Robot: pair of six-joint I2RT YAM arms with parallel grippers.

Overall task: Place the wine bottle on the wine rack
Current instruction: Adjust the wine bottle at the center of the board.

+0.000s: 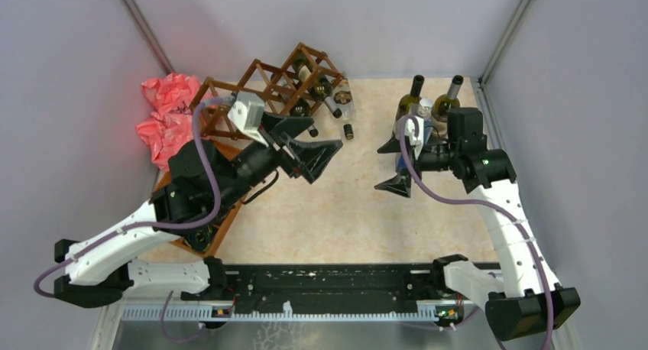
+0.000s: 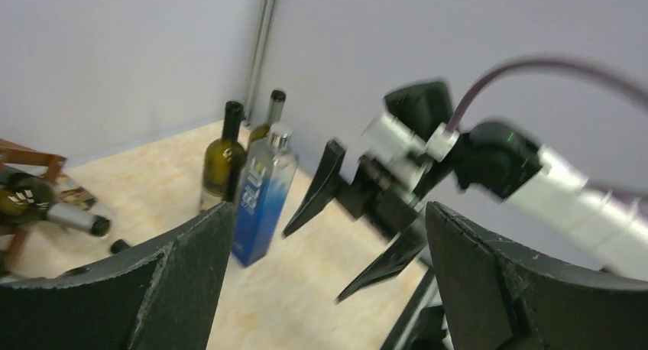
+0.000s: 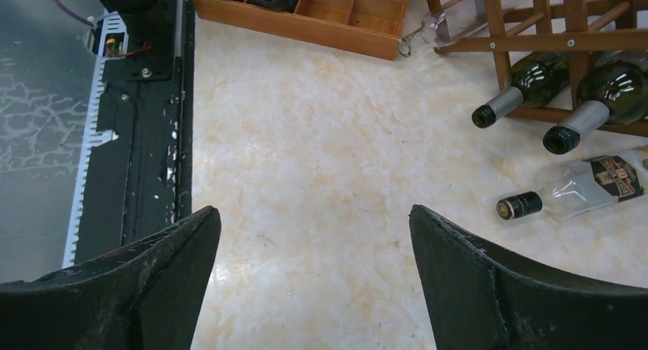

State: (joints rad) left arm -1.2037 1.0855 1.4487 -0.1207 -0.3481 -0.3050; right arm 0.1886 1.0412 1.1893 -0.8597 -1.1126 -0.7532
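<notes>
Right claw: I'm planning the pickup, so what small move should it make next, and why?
Probably swing the right claw toward an upright green wine bottle: the claw is open and empty, its wrist view shows only bare beige table between the fingers, and that bottle stands right beside it.

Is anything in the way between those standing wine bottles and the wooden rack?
Yes: a clear bottle lies on the table just before the rack, and the open left gripper hangs there too, across from the wine bottles.
</notes>
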